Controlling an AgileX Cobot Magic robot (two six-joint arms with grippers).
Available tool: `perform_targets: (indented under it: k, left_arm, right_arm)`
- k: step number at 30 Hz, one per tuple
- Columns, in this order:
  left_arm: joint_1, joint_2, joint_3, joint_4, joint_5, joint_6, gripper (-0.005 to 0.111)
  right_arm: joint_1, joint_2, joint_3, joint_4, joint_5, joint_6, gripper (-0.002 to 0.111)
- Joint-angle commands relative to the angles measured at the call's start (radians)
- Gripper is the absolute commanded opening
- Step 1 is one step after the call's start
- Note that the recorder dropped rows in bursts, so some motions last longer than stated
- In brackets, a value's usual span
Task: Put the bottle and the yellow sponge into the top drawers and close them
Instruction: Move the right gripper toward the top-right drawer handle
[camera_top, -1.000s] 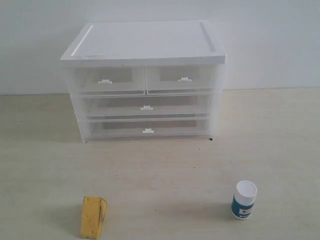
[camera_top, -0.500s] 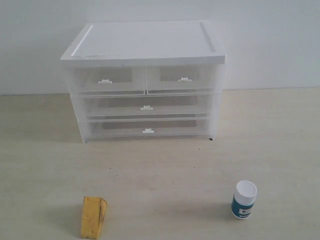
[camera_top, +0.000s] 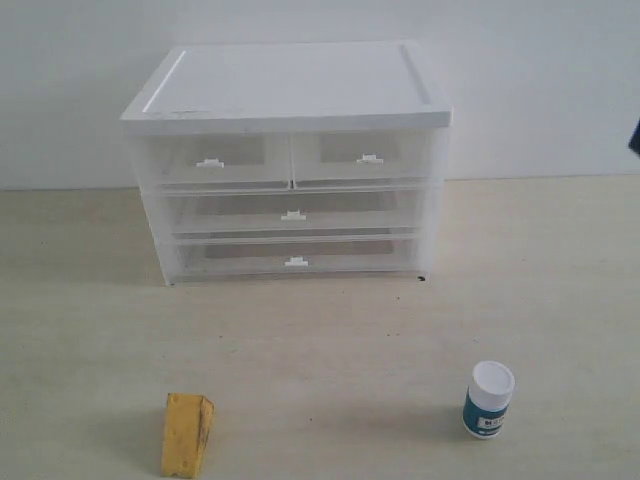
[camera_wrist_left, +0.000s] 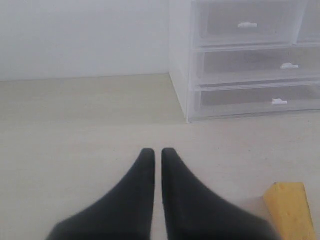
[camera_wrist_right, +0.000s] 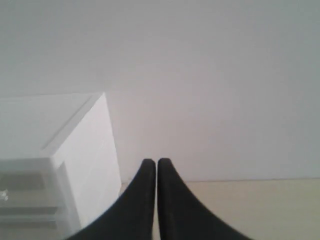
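Note:
The bottle (camera_top: 488, 400), white cap and teal-blue label, stands upright near the front right of the table. The yellow sponge (camera_top: 186, 433) lies at the front left, and its corner shows in the left wrist view (camera_wrist_left: 290, 210). Both top drawers, left (camera_top: 215, 160) and right (camera_top: 365, 156), sit pushed in under the cabinet's white top (camera_top: 290, 85). My left gripper (camera_wrist_left: 157, 152) is shut and empty above bare table, left of the sponge. My right gripper (camera_wrist_right: 156, 162) is shut and empty, held high beside the cabinet's right side (camera_wrist_right: 85, 160). A dark sliver of the right arm (camera_top: 635, 138) shows at the exterior view's right edge.
Two full-width drawers (camera_top: 293, 213) (camera_top: 295, 259) sit shut below the top pair. A white wall (camera_top: 540, 80) stands right behind the cabinet. Light wooden table (camera_top: 330, 340) stretches between the cabinet and the two objects.
A dark edge of the right arm has come into the exterior view at the right border. The bottle, sponge and drawers have not moved.

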Motion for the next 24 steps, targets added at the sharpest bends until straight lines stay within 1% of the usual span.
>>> perform_targets:
  k: [1, 6, 10, 16, 24]
  left_arm:
    - [0.003, -0.004, 0.004, -0.009, 0.0, 0.004, 0.004]
    - [0.003, -0.004, 0.004, -0.009, 0.0, 0.004, 0.004]
    - [0.003, -0.004, 0.004, -0.009, 0.0, 0.004, 0.004]
    - [0.003, -0.004, 0.004, -0.009, 0.0, 0.004, 0.004]
    - [0.003, -0.004, 0.004, -0.009, 0.0, 0.004, 0.004]
  right_arm:
    - [0.124, 0.108, -0.005, 0.153, -0.095, -0.149, 0.0]
    - [0.32, 0.245, -0.005, 0.46, -0.288, -0.401, 0.0]
    - [0.453, 0.362, -0.005, 0.565, -0.481, -0.437, 0.0]
    - [0.547, 0.523, -0.009, 0.581, -0.672, -0.383, 0.0]
    - [0.618, 0.682, -0.121, 0.575, -0.677, -0.357, 0.0]
